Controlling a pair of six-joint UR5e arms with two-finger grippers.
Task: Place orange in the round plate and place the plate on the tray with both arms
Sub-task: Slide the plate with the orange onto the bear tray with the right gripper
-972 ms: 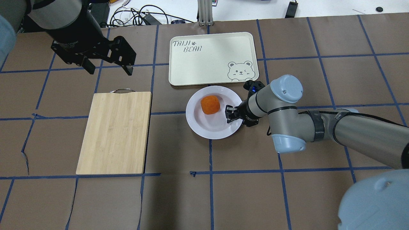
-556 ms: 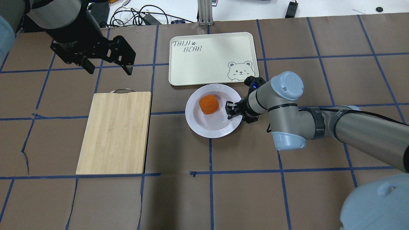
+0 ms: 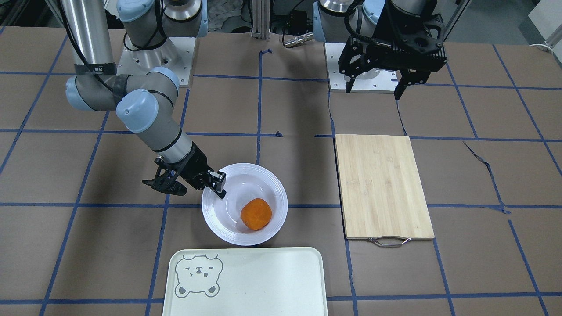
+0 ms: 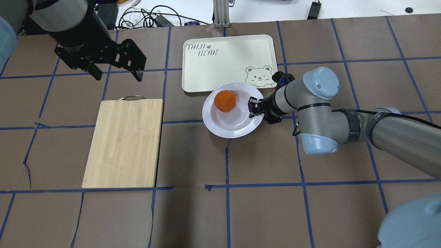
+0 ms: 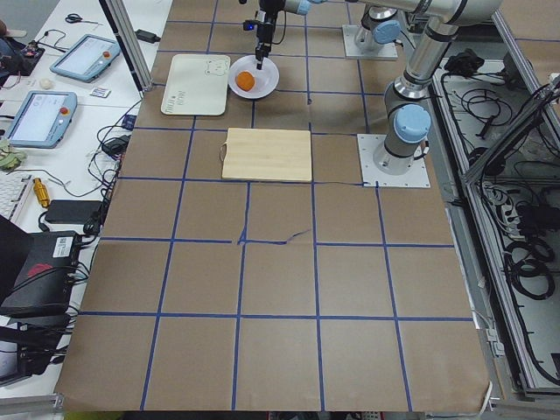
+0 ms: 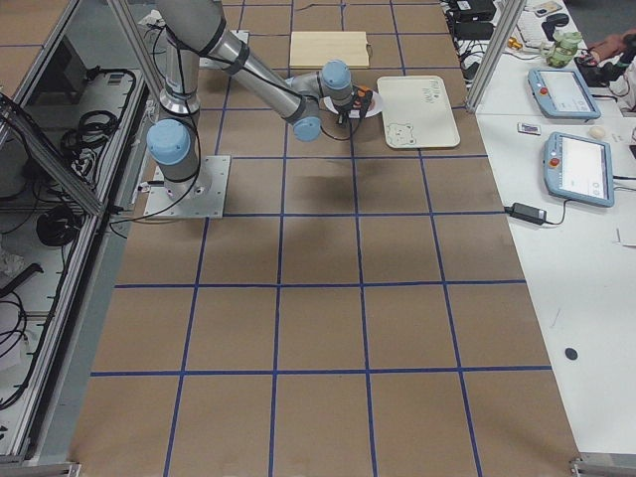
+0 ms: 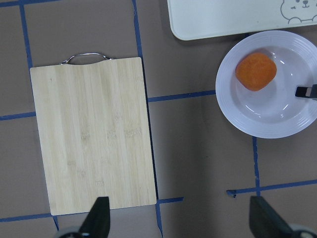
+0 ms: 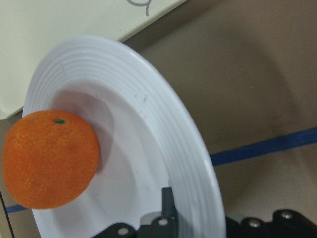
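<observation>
Hiding beneath the round plate [image 4: 227, 132], the lower finger of the right end effector [image 4: 254, 109] is not showing; its jaws are pinching the plate's rim on the robot's right side. The front-facing view is cutting off the tray [image 4: 234, 51] at the bottom. "TAIJI BEAR" is reading clearly on the tray, which is lying by the far edge of the worktop [image 4: 310, 155]. The orange [image 4: 225, 101] is sitting inside the plate, whose far rim is overlapping the tray's near edge beside the bear face. The left end effector [image 4: 117, 76] is hanging wide open, holding nothing, beyond the handle of the cutting board [image 4: 124, 143].
</observation>
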